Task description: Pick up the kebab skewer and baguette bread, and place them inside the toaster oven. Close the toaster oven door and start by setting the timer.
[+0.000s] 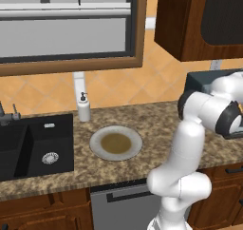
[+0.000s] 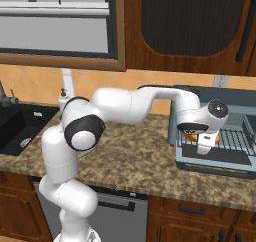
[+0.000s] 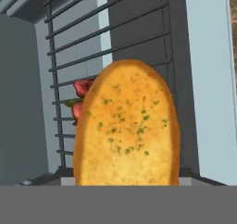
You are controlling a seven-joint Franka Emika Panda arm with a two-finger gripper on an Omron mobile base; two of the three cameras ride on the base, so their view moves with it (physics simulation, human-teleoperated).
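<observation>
The blue-grey toaster oven point(image 2: 220, 93) stands at the right end of the counter, its door point(image 2: 215, 165) folded down flat in front. My gripper point(image 2: 204, 146) reaches over the door to the front of the wire rack point(image 2: 235, 138). The orange-yellow baguette bread point(image 3: 127, 126) sits right in front of the hand camera, hiding the fingertips, and appears held; it also peeks out under the hand point(image 2: 189, 134). Behind it, on the rack bars, lie the red chunks of the kebab skewer point(image 3: 82, 86), mostly hidden by the bread.
A grey plate point(image 1: 116, 142) with a brown centre lies on the granite counter. Left of it are a white soap dispenser point(image 1: 84, 108) and the black sink point(image 1: 33, 146). Dark wood cabinets hang above the oven point(image 2: 190, 21).
</observation>
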